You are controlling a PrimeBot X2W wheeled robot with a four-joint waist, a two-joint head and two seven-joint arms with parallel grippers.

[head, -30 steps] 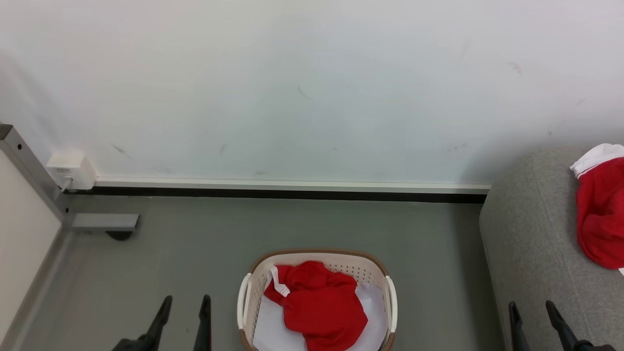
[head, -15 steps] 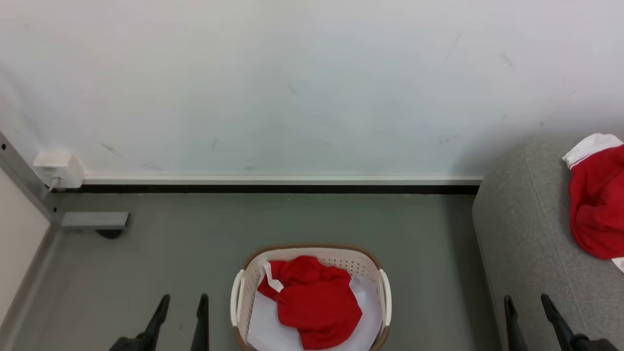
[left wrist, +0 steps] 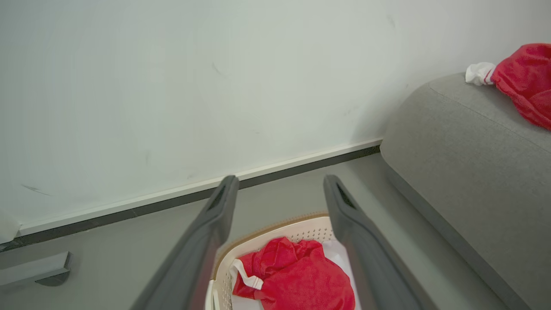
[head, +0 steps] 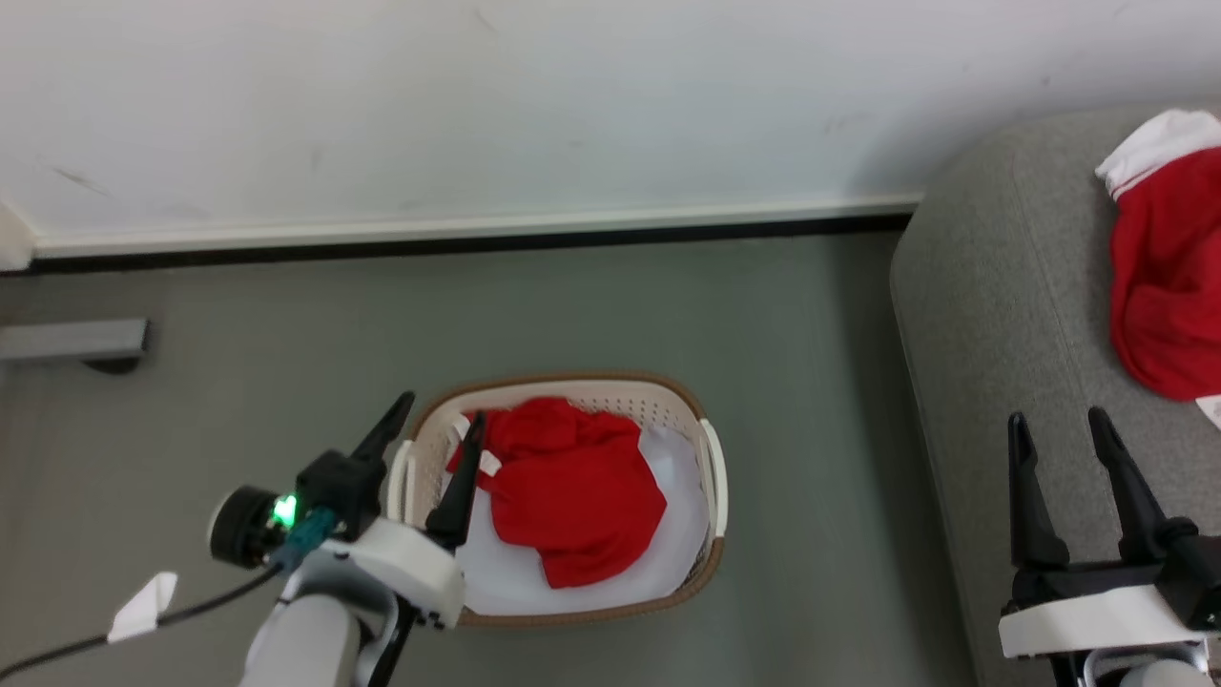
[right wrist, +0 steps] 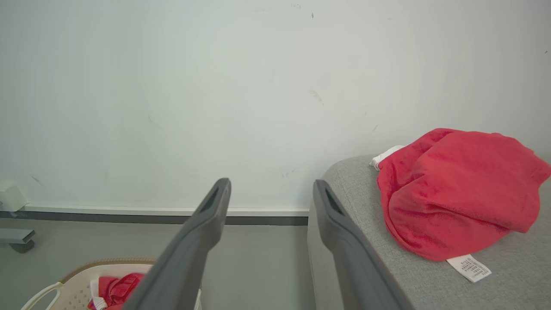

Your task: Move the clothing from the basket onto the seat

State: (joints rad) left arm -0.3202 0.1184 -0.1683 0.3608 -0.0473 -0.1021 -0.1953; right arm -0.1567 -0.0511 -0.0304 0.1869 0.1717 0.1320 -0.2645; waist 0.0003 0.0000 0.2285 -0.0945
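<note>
Grey floor [head: 238, 401] bears basket [head: 658, 405], its clothing [head: 568, 487] ahead of and below left gripper [head: 441, 408]

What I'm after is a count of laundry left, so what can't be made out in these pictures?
1. Anything under the red garment in the basket: head view, it and the white sheet cover the bottom.
2. The other red garment on the sofa: head view, cut by the right edge.
3. Its label: right wrist view, print too small.
4. Whether the left gripper touches the basket: head view, depth unclear.
</note>
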